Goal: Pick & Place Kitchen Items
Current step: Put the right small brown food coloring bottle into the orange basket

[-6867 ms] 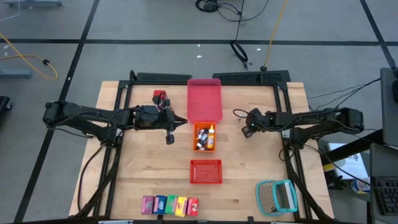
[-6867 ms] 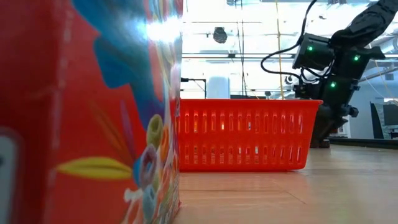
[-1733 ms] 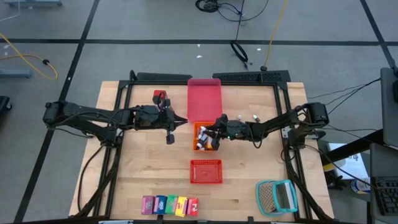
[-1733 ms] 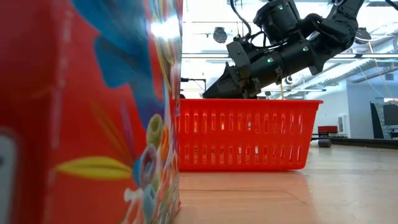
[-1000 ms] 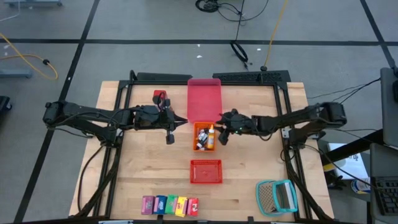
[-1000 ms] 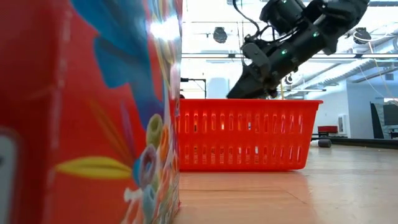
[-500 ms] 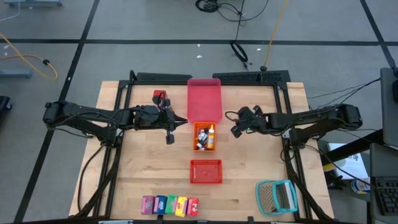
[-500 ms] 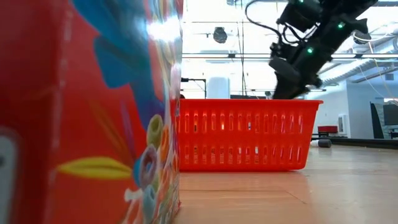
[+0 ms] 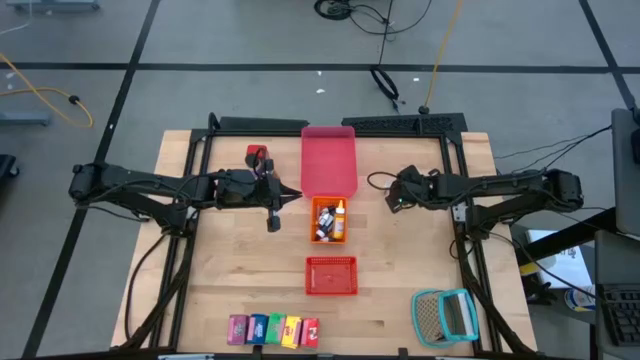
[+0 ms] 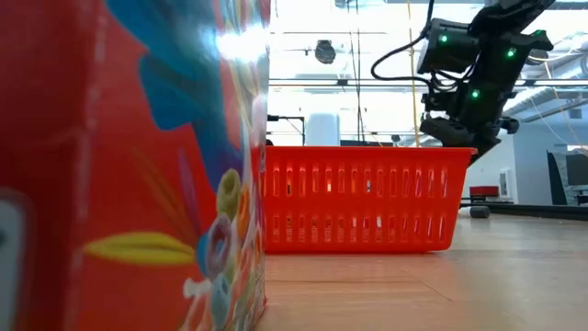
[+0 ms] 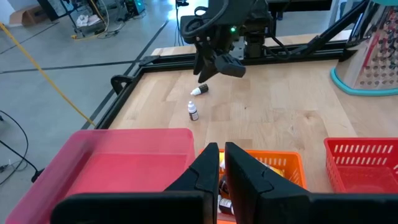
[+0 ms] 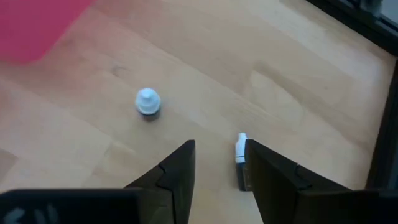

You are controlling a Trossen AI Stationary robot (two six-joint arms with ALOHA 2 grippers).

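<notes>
Matt wooden table (image 9: 230,275); slotted, seemingly plastic red basket (image 10: 367,198)

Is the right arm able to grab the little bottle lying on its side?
Probably yes. The right gripper hangs open above the lying bottle, which shows between its fingers, with bare wood around it and nothing in between.

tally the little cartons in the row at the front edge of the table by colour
pink carton: 1
blue carton: 1
green carton: 1
yellow carton: 1
red carton: 1
total: 5
</notes>
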